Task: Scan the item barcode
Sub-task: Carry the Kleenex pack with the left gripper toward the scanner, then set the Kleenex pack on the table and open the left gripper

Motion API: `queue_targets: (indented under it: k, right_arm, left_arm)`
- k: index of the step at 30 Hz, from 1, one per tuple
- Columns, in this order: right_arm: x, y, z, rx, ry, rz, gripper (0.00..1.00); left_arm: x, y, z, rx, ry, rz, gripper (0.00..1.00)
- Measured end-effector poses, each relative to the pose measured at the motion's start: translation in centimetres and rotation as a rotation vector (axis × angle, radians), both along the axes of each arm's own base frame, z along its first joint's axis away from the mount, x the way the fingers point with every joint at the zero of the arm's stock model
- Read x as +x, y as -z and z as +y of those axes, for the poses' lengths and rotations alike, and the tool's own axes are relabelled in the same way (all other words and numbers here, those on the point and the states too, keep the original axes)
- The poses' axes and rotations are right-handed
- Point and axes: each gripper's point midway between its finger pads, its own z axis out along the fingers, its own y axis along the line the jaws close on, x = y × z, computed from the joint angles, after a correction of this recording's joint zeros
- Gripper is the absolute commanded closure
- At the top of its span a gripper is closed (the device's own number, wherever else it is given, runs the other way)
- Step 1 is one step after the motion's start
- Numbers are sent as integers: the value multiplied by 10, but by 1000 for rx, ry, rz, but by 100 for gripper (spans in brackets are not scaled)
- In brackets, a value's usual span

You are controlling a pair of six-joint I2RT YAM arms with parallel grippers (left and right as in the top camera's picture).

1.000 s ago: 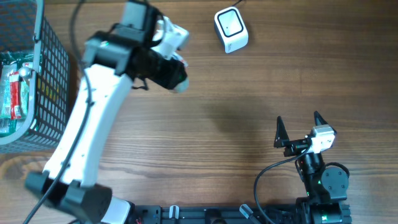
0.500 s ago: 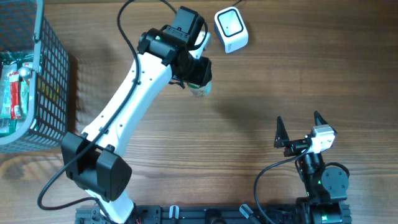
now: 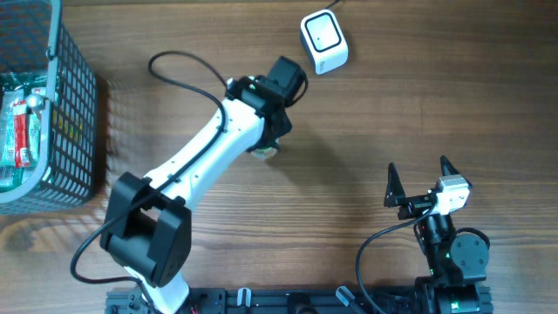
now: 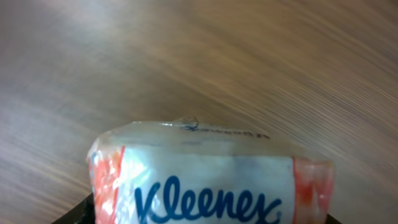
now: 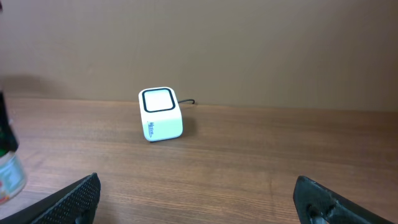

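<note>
Left hand (image 3: 274, 133) pinches the tissue pack (image 4: 211, 180): turn its barcode toward the scanner (image 3: 323, 39) window. Right hand (image 3: 418, 172) rests spread.

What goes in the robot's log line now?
left gripper: holds Kleenex pack | right gripper: open | scanner: not yet reached

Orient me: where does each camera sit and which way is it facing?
Overhead: above the table, looking straight down; shows left arm, right gripper, scanner, basket.
Left wrist: looks past the gripped Kleenex pack at tabletop; hardly any robot shows.
Right wrist: low, faces across the table at the scanner; its open fingertips frame the view.
Shared: overhead and right wrist both see the scanner.
</note>
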Motion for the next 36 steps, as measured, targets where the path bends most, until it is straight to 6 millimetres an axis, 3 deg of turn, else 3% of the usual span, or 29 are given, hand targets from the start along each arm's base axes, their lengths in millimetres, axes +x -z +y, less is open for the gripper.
queue_targets:
  k: [6, 17, 19, 24, 25, 29, 36]
  right_arm:
    - [0, 0, 0, 0, 0, 0, 0]
    - [0, 0, 0, 0, 0, 0, 0]
    - [0, 0, 0, 0, 0, 0, 0]
    - [0, 0, 0, 0, 0, 0, 0]
    - [0, 0, 0, 0, 0, 0, 0]
    - [0, 0, 0, 0, 0, 0, 0]
    - [0, 0, 0, 0, 0, 0, 0]
  left_arm:
    - [-13, 20, 4, 26, -241, -57, 73]
    - [-7, 26, -37, -89, -280, -174, 71]
    - [-9, 30, -39, -80, -281, -169, 64]
    - [-11, 39, -41, -61, -280, -161, 12]
    - [-10, 39, -41, -63, -283, -162, 7]
    - [-10, 39, -41, -62, -287, -165, 1]
    - [-11, 39, -40, -23, -193, -152, 0]
